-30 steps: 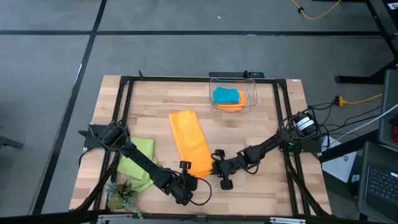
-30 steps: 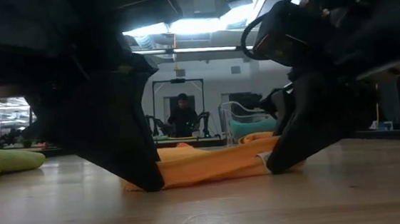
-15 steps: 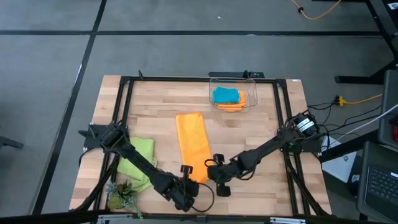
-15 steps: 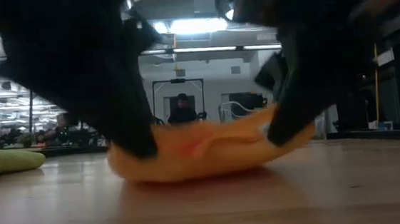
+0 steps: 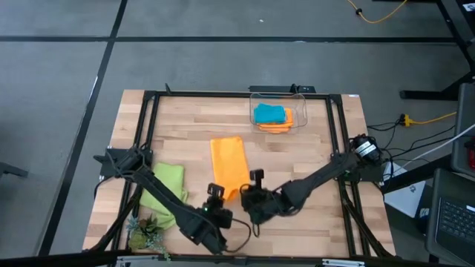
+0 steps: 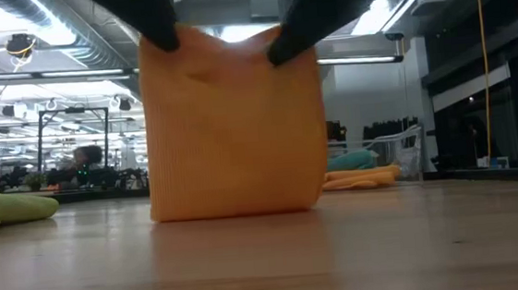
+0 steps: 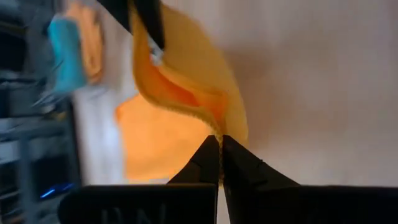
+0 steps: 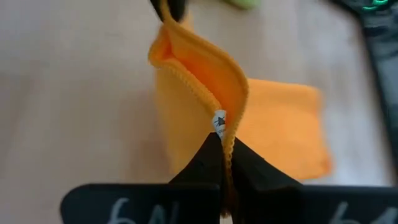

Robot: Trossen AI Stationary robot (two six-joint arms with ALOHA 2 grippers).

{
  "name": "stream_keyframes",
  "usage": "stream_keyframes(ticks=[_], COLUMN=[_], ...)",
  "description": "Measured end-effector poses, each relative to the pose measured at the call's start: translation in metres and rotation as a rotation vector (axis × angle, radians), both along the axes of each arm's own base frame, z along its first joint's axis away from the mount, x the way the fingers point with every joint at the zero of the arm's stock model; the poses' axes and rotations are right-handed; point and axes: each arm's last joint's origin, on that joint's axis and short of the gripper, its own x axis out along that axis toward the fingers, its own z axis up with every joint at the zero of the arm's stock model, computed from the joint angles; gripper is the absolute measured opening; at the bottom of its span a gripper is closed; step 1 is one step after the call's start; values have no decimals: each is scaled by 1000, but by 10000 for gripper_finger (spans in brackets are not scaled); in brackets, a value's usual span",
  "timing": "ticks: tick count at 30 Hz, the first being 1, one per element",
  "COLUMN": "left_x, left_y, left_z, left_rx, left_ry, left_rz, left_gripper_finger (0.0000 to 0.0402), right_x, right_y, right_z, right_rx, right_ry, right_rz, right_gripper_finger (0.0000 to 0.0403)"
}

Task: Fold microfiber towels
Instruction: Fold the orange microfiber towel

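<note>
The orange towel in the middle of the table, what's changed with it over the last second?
Both grippers, left and right, have shut on the near corners of the orange towel and lifted that end off the table, so it now hangs like a curtain in the low view, its far end still on the wood. The green towel, the plant and the folded towels in the clear bin stayed put.
</note>
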Motion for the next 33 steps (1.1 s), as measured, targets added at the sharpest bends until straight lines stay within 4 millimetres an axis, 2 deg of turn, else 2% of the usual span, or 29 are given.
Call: stream_keyframes(ticks=[6,11,16,19,26,33], left_x=[0,6,15,14,3,5], left_y=[33,63,98,120,166,201], left_z=[3,4,-11,-22,-39,-62], left_rx=[178,281,334,349,328,294], left_ry=[128,200,327,383,405,395], left_rz=[60,104,126,174,245,234], left_gripper_finger=[0,0,0,0,0,0], right_x=[14,28,37,39,42,38], right_y=[-36,-75,-112,-128,-167,-200], right_z=[1,1,1,-10,-36,-48], right_rx=[-149,-202,-200,-187,-160,-123], right_ry=[15,54,78,81,9,-3], right_rz=[-71,-116,-175,-160,-120,-151], right_gripper_finger=[4,4,4,4,4,4])
